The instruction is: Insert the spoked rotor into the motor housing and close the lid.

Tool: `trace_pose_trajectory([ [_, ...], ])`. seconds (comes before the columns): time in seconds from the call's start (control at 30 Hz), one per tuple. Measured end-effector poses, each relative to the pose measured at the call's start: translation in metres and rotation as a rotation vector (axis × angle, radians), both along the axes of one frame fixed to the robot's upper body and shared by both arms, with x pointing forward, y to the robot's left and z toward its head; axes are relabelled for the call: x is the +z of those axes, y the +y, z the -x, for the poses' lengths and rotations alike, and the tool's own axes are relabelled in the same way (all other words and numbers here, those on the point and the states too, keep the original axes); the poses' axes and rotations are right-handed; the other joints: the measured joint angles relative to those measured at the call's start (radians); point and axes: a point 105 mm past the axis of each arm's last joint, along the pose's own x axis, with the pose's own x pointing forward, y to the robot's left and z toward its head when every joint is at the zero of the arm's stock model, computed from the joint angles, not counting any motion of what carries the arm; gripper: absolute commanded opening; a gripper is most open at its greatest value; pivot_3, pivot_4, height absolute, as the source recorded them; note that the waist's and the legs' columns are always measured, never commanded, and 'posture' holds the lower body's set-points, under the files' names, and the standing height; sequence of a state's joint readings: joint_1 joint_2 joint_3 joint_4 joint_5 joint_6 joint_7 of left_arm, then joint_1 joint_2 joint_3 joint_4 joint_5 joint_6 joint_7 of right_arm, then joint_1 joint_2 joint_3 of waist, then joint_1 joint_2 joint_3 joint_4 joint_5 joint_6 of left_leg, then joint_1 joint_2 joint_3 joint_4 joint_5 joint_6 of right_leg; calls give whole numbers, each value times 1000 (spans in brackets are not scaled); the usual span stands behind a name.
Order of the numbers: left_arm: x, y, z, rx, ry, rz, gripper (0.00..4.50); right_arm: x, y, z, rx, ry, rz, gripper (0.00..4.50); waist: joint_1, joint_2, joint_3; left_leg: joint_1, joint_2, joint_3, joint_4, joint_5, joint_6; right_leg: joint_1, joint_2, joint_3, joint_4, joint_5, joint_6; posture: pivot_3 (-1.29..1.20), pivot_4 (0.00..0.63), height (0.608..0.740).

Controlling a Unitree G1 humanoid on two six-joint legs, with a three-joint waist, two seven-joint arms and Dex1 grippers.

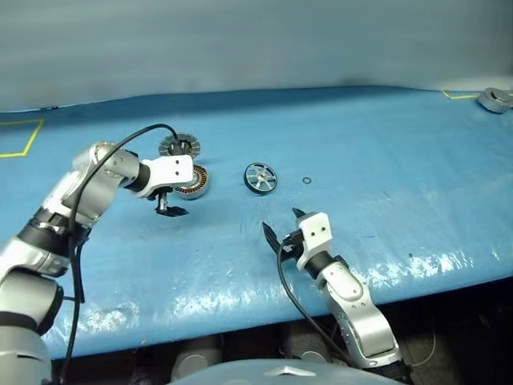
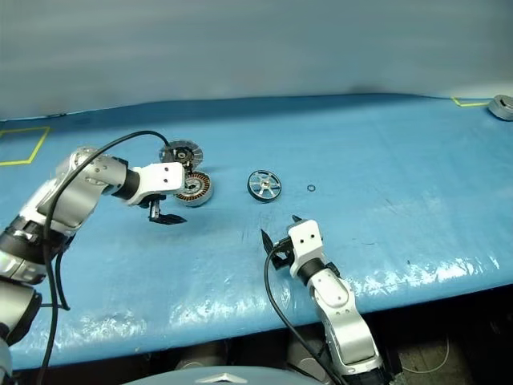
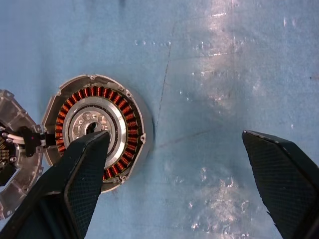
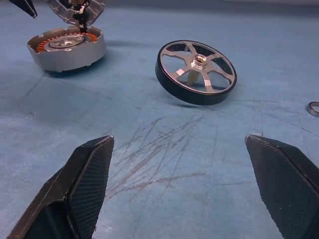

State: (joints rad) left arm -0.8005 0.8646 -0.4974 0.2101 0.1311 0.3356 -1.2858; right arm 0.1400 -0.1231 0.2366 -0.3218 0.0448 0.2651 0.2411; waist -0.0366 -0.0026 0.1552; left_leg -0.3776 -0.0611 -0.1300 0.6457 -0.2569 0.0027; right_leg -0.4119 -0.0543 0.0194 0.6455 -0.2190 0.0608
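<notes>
Left gripper (image 1: 170,207) hangs open, angled down over the motor housing (image 1: 195,181) with its copper windings. The ribbed lid (image 1: 178,146) lies just behind it. Right gripper (image 1: 282,226) rests low, spread wide, empty, facing the tilted spoked rotor (image 4: 196,72) on the blue mat (image 1: 385,160).

You see a blue table cover (image 1: 385,160), copper-orange windings ringing the silver-grey motor housing (image 3: 97,132), a dark-rimmed spoked rotor (image 4: 197,72) with shiny silver spokes, and yellow tape lines (image 1: 20,138).
</notes>
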Motion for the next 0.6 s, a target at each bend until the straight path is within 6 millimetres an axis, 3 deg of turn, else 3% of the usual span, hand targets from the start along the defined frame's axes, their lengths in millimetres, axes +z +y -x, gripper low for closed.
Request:
trace_pose_trajectory([
  [0.33,-5,-15,-29,-27,132,-192,4500,0,0,0,0,-5,3,4444,-4,-4,3,-1,0,0,2,0,1,-1,1,1,1,0,0,0,150,740],
  [0.6,-8,-13,-35,-6,180,-308,4500,1,0,-1,11,-10,14,4444,-4,-4,3,-1,0,0,2,0,1,-1,1,1,1,0,0,0,150,740],
])
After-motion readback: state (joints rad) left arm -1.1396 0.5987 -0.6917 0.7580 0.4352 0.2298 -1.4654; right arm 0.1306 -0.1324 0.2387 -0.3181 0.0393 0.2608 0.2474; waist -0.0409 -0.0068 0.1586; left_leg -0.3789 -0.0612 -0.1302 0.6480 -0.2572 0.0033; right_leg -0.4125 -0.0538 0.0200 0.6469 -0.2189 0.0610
